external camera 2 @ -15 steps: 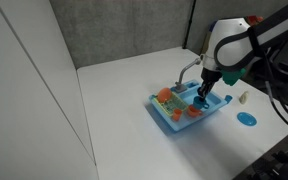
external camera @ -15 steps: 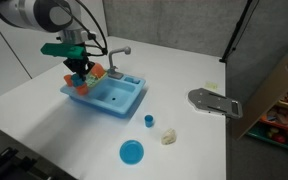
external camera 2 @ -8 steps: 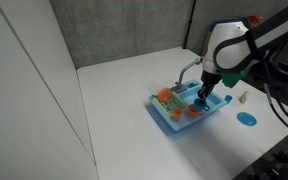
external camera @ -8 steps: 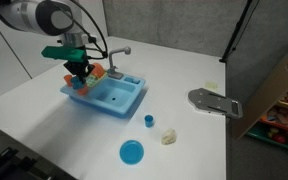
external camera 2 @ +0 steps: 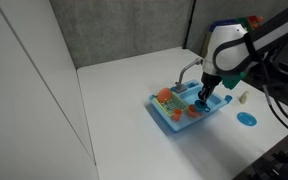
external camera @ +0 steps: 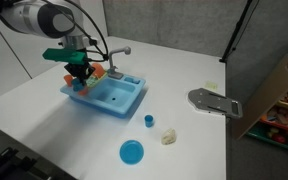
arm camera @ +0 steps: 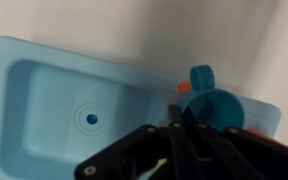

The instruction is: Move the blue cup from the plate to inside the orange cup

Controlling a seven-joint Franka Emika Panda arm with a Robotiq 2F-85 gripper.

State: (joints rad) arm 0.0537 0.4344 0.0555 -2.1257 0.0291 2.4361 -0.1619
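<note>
At the left of an exterior view, the gripper (external camera: pixel 79 72) hangs low over the rack end of the blue toy sink (external camera: pixel 112 98). Its tips are down among the items there, just beside an orange cup (external camera: pixel 98 72). From the wrist, the dark fingers (arm camera: pixel 154 140) run in from below and are drawn almost together, leaving only a thin slit between them. The tips are pinched on the near rim of the blue cup (arm camera: pixel 216 108). That cup sits at the sink's right end, with its ring handle pointing up in the frame and a sliver of orange showing at its left edge. Whether it sits fully inside the orange cup cannot be made out. The sink basin with its drain lies to the left of the fingers. Further right on the white table (external camera: pixel 44 125), well apart from the sink, lies the blue plate (external camera: pixel 131 152). Near it stand a small blue object (external camera: pixel 149 120) and a cream-coloured item (external camera: pixel 169 136).
</note>
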